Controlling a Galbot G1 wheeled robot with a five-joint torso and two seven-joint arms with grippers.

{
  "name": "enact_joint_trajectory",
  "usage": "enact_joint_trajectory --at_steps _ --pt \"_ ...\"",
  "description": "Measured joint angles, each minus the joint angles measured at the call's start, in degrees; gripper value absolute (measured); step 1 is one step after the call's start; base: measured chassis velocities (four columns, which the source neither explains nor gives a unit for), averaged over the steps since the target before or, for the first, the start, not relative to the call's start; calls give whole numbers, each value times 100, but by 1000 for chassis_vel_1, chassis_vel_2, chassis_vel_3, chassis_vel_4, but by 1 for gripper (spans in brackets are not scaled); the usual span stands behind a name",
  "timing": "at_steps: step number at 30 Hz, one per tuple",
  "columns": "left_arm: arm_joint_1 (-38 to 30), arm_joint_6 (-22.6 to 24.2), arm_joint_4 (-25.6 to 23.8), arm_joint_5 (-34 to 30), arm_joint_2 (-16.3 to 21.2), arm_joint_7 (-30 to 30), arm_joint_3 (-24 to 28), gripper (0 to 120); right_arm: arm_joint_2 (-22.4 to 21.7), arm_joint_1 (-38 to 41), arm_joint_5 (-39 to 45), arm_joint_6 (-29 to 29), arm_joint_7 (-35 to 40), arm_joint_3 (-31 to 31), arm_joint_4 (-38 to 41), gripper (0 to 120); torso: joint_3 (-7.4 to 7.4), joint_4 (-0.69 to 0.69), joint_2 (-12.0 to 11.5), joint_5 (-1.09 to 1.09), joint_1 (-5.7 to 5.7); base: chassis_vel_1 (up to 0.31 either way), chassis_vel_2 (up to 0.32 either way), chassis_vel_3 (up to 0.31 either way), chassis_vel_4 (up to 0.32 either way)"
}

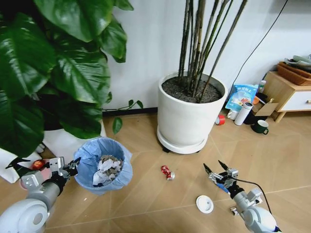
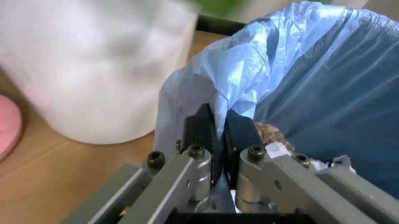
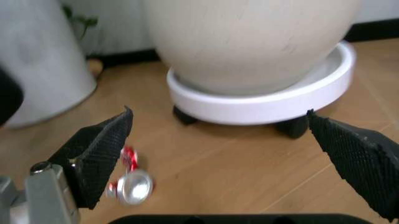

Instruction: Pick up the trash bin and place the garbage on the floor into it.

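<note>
Head view has the small round dark trash bin [image 1: 105,165] lined with a crinkled light-blue plastic bag sitting on the light brown herringbone wooden floor [image 1: 146,204], crumpled white tissues [image 1: 108,169] piled inside it. At the bin's rim on the robot's left, the left gripper [image 1: 74,164] has its jaws pinched narrow on the bag-covered edge. Left wrist view confirms it: the black pads [image 2: 199,130] are pressed together with a fold of blue bag [image 2: 262,70] trapped between them, scraps of paper showing just inside the liner. A big white planter [image 2: 93,70] stands just beside the bin on that side.

Over on the right, the right gripper [image 1: 217,170] hovers above bare floor with its jaws spread wide, holding nothing. Right wrist view shows the two mesh-textured black fingertips [image 3: 103,149] far apart, and between them, down on the floor, the crushed red can [image 3: 130,182]. In the head view that can [image 1: 167,172] lies between the bin and the right gripper, in front of the large white round pot [image 1: 187,119] on its wheeled saucer. A white round lid [image 1: 204,204] lies flat on the floor near the right arm.
</note>
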Motion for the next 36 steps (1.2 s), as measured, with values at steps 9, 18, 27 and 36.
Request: enact_joint_trajectory --at_steps 9,18,27,36 --pt "36 20 2 -10 105 -24 55 0 -118 1075 -336 -251 -239 -1373 -789 100 0 5 0 -2 0 37 20 -20 -6" --pt "278 45 -229 -14 68 -48 98 0 141 2090 -390 -290 -352 -2330 -1888 100 0 3 0 0 0 12 3 -5 -2" --pt "290 96 -321 -96 264 -113 216 0 816 2835 -535 -299 -382 -2733 -2826 100 0 3 0 -2 0 0 0 0 0" --pt "215 96 -295 -196 383 -112 215 0 1242 3655 -738 -493 191 -3412 -3810 93 0 4 0 -1 0 0 0 0 0"
